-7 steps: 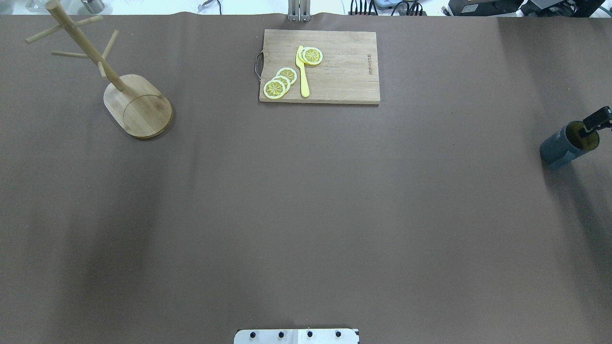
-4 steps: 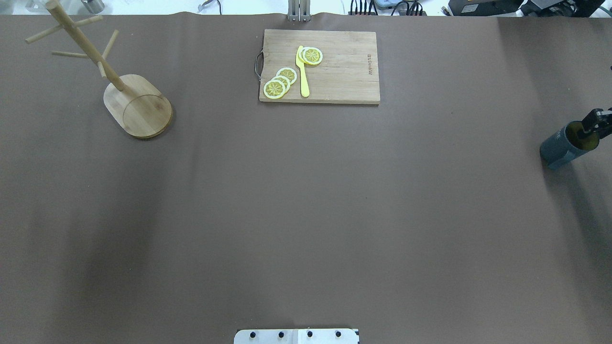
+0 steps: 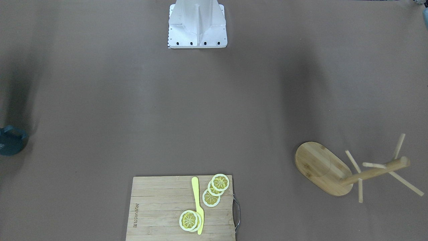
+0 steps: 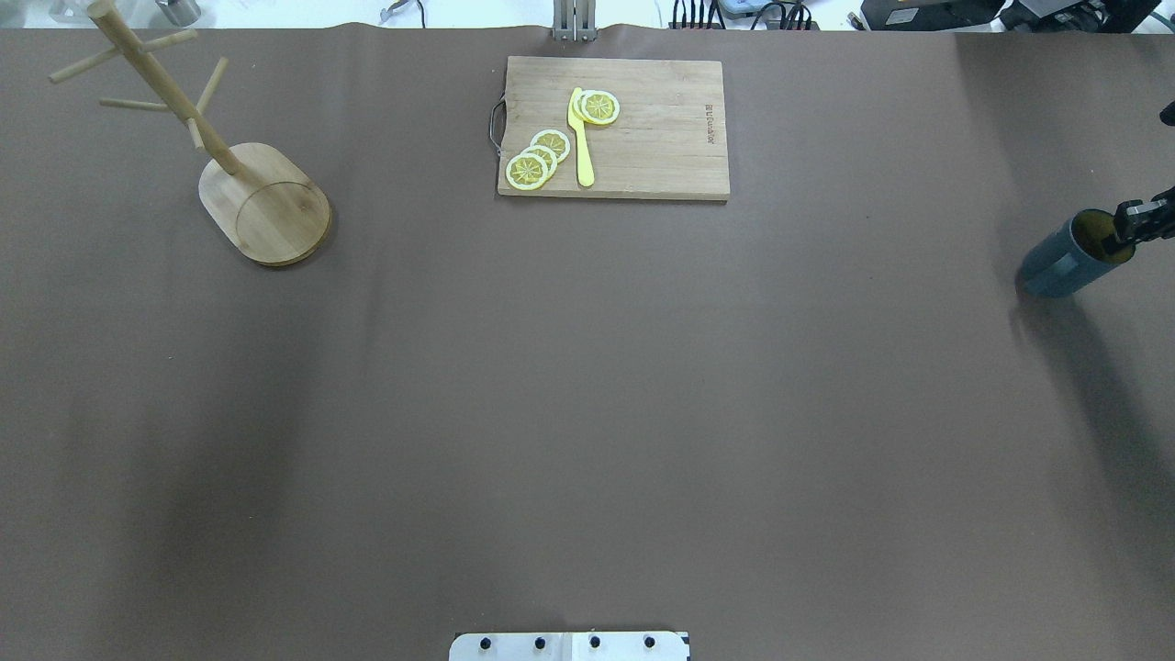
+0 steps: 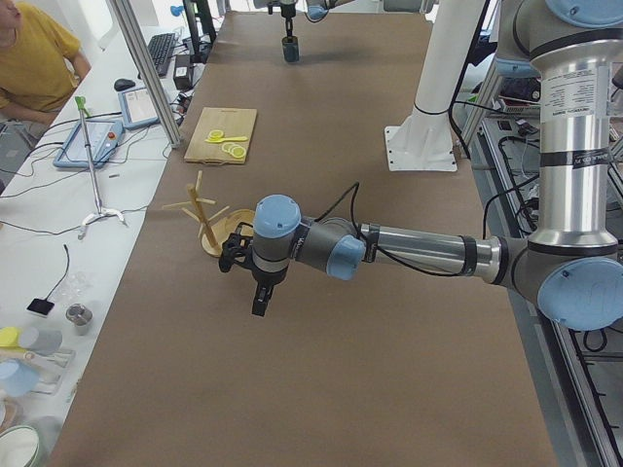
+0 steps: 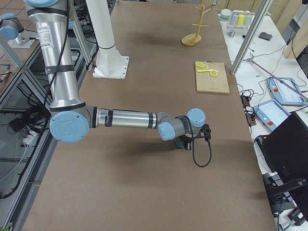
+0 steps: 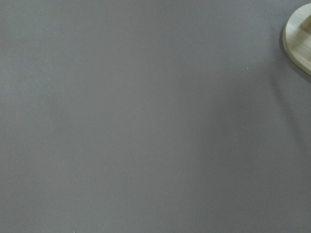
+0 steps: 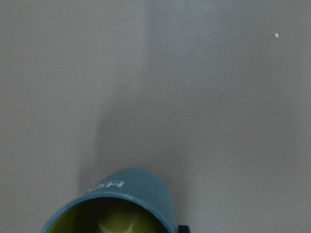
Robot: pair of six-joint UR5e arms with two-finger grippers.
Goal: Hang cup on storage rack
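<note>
At table's right end, overhead view: the cup point(image 4: 1060, 264) sits almost at the frame's edge, mouth tipped toward the right gripper point(image 4: 1127, 233). One dark finger lies over the yellow-green inside, and the gripper is closed on the rim. The outer finger is partly cut off by the frame. The cup's foot touches the cover.

The storage rack point(image 4: 271, 207) stands at the opposite end, far-left back corner, well apart from the cup. A cutting board point(image 4: 656, 138) lies between them, hard against the back edge at mid-table. The whole front and centre of the table point(image 4: 587, 413) is bare brown cover and open for travel.

In the left side view, the left gripper point(image 5: 260, 307) hangs over the cover just in front of the rack. Whether its fingers are apart or together cannot be told. Its wrist camera catches only the rim of the rack's base at the top right corner.

Materials:
- Cup: smooth teal cylinder with pale lettering point(image 8: 108, 185) near the rim.
- Rack: light bamboo, with an oval flat base, a round post and thin angled pegs.
- Board: rectangular grained bamboo with a wire loop handle, carrying lemon slices point(image 4: 537, 161) and a yellow knife point(image 4: 582, 147).
- Cover: matt and faintly creased.
</note>
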